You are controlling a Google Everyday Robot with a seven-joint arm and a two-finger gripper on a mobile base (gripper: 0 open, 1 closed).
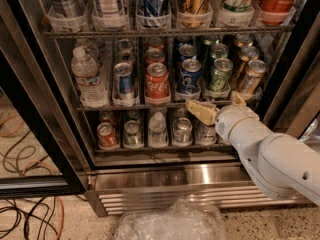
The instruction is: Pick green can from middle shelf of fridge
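Note:
The green can stands upright at the front of its lane on the middle shelf of the fridge, between a blue can and a bronze-gold can. My gripper is at the shelf's front edge, just below the green can and apart from it. It is open and empty: one tan finger points left under the blue can, and the other rises by the bronze-gold can. The white arm comes in from the lower right.
A red cola can, a silver-blue can and a water bottle share the middle shelf. Tall cans fill the rack above. Small cans line the bottom shelf. Crumpled clear plastic and cables lie on the floor.

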